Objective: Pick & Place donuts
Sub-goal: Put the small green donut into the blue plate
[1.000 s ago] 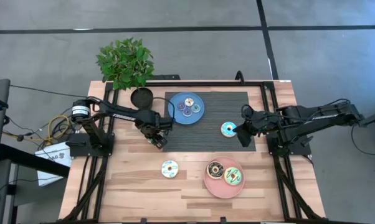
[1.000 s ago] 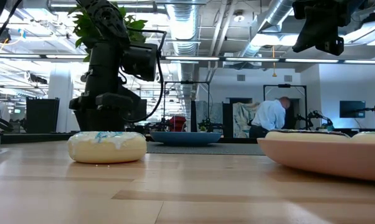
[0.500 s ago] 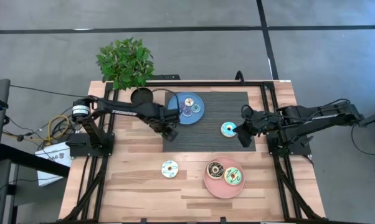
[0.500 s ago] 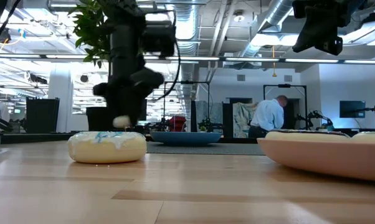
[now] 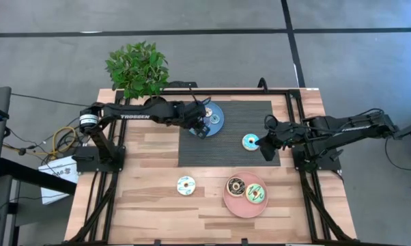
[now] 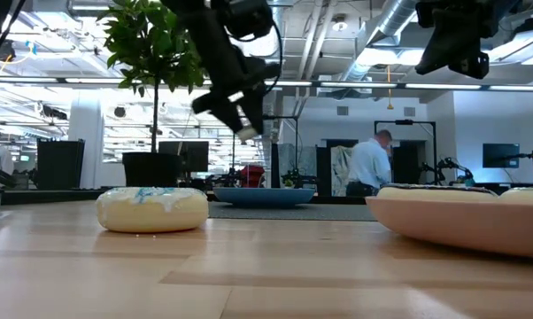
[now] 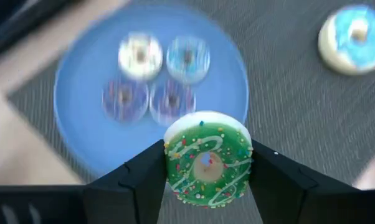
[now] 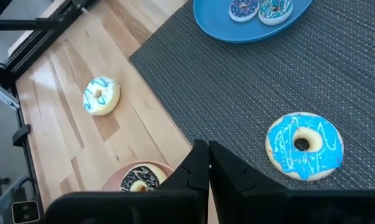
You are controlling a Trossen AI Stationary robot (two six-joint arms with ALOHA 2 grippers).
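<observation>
My left gripper (image 5: 203, 130) hangs over the near left rim of the blue plate (image 5: 215, 126), shut on a tiny green donut (image 7: 207, 163) with white drizzle and sprinkles. Several tiny donuts (image 7: 155, 78) lie flat on that plate (image 7: 81, 106). A light blue donut (image 5: 250, 142) lies on the dark mat, just ahead of my shut right gripper (image 5: 265, 147), which hangs above the mat and touches nothing. A cream donut (image 5: 186, 185) rests on the bare wood. On the pink plate (image 5: 241, 206) lie a dark brown donut (image 5: 235, 186) and a green-iced one (image 5: 254, 194). My left gripper pinches the green donut by two opposite sides of its rim (image 7: 170, 163), one dark finger (image 7: 144, 177) on each side. The fingers slant down toward the blue plate. The donut is lifted clear above the plate's near edge, its iced face turned toward the wrist.
A potted plant (image 5: 138, 68) with a black pot (image 5: 155, 106) stands at the far left, close behind my left arm. The dark mat (image 5: 226, 154) covers the middle of the table. Black frame rails run along both sides. A person stands in the room beyond the table.
My left gripper has risen and travelled from the mat's near left corner toward the far and right, to the blue plate. It has tipped from pointing nearly straight down to slanting forward, and it carries the tiny donut along.
</observation>
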